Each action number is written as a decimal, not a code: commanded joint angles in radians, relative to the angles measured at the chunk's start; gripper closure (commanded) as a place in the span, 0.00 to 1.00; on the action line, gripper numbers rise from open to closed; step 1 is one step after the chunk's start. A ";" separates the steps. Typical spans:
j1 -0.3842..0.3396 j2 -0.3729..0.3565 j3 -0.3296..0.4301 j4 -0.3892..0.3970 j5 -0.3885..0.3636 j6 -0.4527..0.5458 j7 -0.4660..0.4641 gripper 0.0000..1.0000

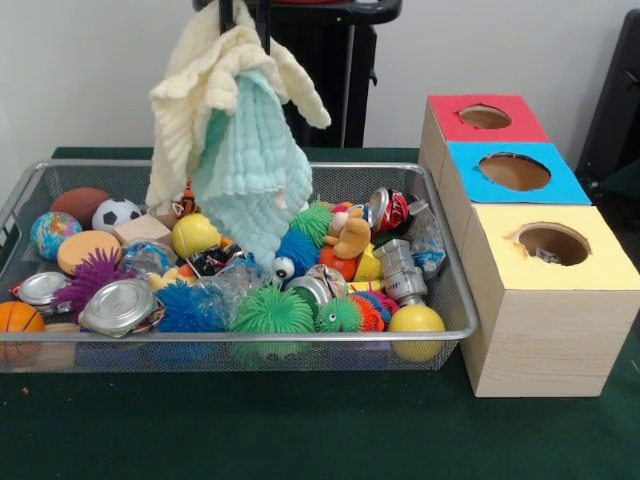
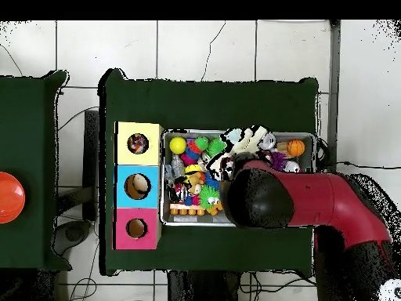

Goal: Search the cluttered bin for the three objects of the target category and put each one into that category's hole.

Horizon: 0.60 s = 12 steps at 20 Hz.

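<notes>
1. Gripper: hidden in both views; cloths (image 1: 235,130) cover it at top centre of the front view, and the arm (image 2: 298,200) covers it overhead.
2. Bin (image 2: 235,222): its centre is concealed beneath the arm overhead.
3. Yellow hole (image 1: 553,243): holds an item too small to tell.
4. Items under the hanging cloths: obscured.

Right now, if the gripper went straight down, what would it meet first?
The gripper itself is hidden by the cloths hanging from it. Below them, probably the blue spiky ball and toys around it in the bin; depth is unclear.
</notes>
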 commanded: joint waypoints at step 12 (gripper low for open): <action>0.028 0.050 -0.071 0.082 -0.037 -0.087 0.093 1.00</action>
